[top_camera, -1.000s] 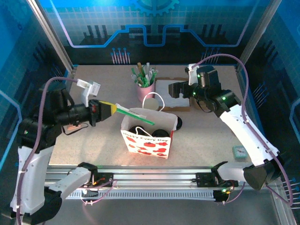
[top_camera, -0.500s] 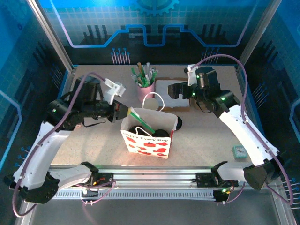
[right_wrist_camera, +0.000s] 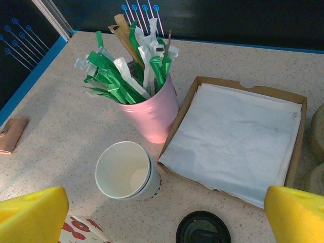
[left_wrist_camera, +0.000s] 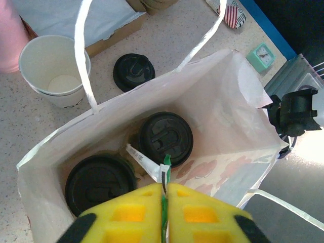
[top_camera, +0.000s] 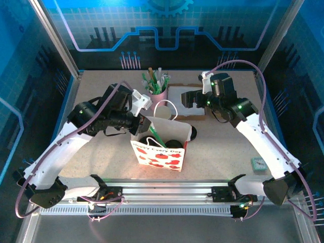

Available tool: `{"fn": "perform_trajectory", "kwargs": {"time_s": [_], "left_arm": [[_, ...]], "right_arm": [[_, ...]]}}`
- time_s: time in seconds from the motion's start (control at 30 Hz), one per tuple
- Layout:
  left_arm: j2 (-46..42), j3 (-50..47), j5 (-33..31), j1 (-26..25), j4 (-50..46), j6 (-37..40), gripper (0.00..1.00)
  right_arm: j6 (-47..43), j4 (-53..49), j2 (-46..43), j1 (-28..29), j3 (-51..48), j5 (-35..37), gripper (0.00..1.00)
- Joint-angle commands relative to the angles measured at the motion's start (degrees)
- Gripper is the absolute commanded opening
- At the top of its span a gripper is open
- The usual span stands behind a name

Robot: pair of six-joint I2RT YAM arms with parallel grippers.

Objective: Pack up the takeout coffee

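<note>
Top external view looks down into a booth with blue-lit walls (top_camera: 167,25) printed in a circuit pattern, a speckled beige worktop (top_camera: 220,147) and a metal rail (top_camera: 167,190) along its near edge. On the left, the left hand (top_camera: 137,123) hangs over the open mouth of a white paper bag (top_camera: 157,154) whose front reads "Happy Every Day" above red fruit prints. From its wrist, the yellow fingers (left_wrist_camera: 129,212) are pressed together on a green-and-white wrapped stick (left_wrist_camera: 147,163) that points down into the bag between two lidded cups (left_wrist_camera: 166,137). The white paper cup (left_wrist_camera: 53,71) stands upright and empty on the worktop beyond the far wall of the bag, apart from that hand. It is close beside a pink cup (right_wrist_camera: 152,114) stuffed with more green and white sticks. To the right of both sits a cardboard tray (right_wrist_camera: 223,82) lined with white paper, and a loose black lid (right_wrist_camera: 202,230) lies in front of it. The right hand (right_wrist_camera: 164,210) hovers spread wide and holding nothing. The white paper cup (right_wrist_camera: 129,169) stands just ahead of it, toward its left finger, untouched. Dark marks low on the cup's side are too small to read. Far right, a small teal clock (top_camera: 258,163) lies near the worktop's edge.
</note>
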Motion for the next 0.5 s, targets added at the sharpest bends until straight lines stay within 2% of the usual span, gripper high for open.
{"fn": "perform_trajectory", "kwargs": {"time_s": [0.0,0.23,0.47], "left_arm": [[0.9,0.1,-0.7,-1.4,0.4,-0.1,0.15],[1.9,-1.0,-0.7,-3.3,1.5,-0.8,0.15],[3.2,-0.8,-0.9,-4.6,1.7,-0.6,0.19]], "right_arm": [[0.4,-0.4,0.3,0.7,0.3,1.2,1.00],[0.8,-0.8,0.8,0.7,0.4,1.5,1.00],[0.9,-0.6,1.0,0.7,0.3,1.1,1.00]]}}
